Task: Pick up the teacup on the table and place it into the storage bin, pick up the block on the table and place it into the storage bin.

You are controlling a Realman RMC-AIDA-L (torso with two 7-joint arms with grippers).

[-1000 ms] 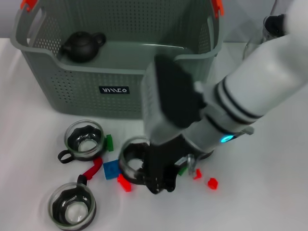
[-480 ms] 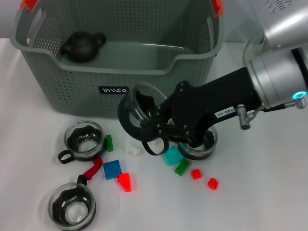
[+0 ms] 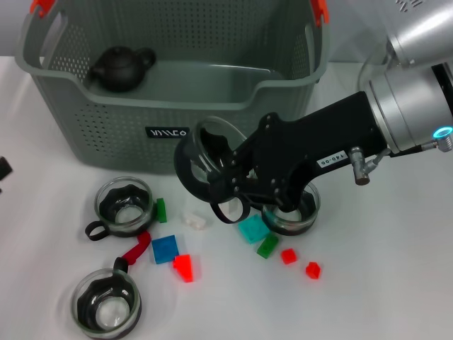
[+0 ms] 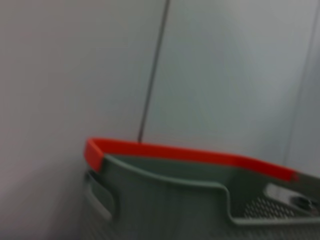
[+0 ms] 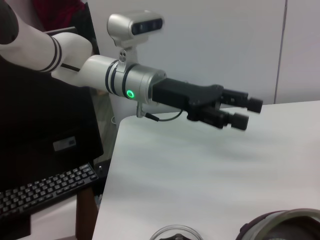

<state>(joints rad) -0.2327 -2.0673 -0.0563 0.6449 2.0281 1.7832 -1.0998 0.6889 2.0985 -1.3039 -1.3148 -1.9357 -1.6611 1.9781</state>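
Glass teacup (image 3: 202, 159) (pincer-held) clearly higher.

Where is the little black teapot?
In the head view, the black teapot sits inside the storage bin, in its back left corner, behind the left cups on the table.

White table (image 3: 396, 283) bearing bin (image 3: 106, 120), cups, blocks

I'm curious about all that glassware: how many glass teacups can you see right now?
4. One held by the right gripper in front of the storage bin; one partly hidden under that arm; two on the table at left. The arm may hide more.
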